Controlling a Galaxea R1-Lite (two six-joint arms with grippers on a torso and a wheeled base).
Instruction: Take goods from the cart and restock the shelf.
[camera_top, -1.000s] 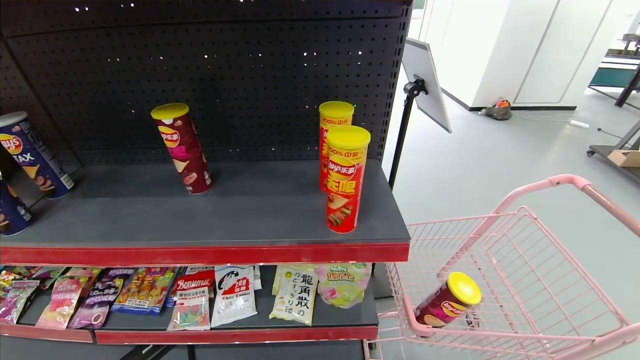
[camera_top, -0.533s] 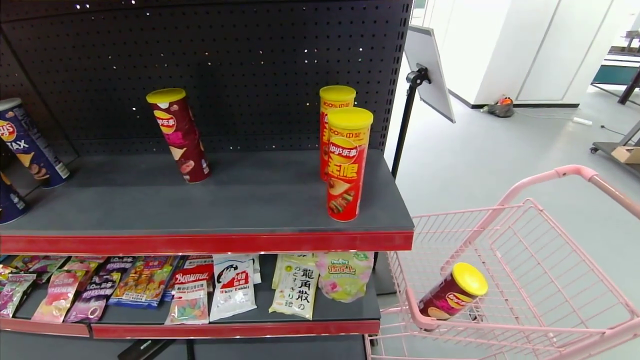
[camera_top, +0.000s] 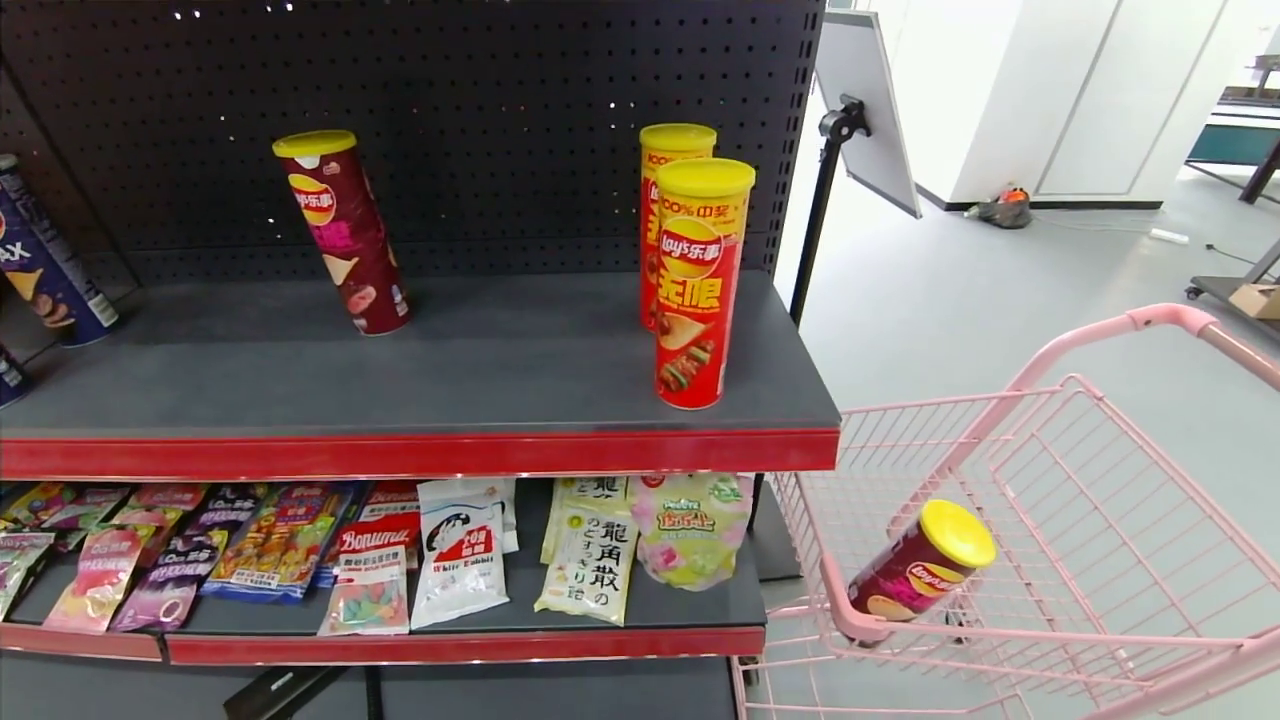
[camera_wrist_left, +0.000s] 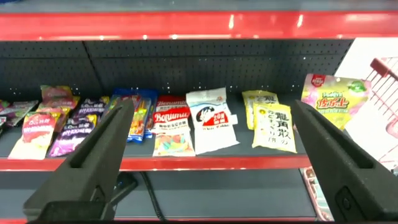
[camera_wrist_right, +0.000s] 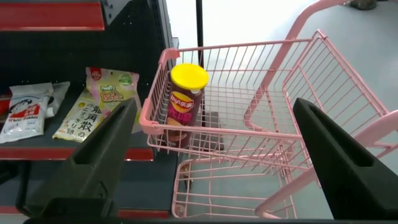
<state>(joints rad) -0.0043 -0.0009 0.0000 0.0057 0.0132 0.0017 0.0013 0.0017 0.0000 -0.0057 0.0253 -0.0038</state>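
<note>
Head view: one dark red chip can (camera_top: 920, 562) leans in the near left corner of the pink cart (camera_top: 1130, 325). Its yellow lid points up. The cart is to the right of the shelf (camera_top: 400, 390). On the shelf a can of the same kind (camera_top: 345, 235) stands far back on the left. Two red cans (camera_top: 695, 290) stand on the right.

My right pincer (camera_wrist_right: 214, 102) is wide open and holds nothing. It faces the can in the cart. My left pincer (camera_wrist_left: 211, 106) is wide open too, and it faces the snack bags (camera_wrist_left: 211, 121) on the lower shelf.

I think the can is light and stiff. It is round and smooth, so it may slip or roll. I would pinch it around the middle, not by the lid, and not too hard, because chips break.
</note>
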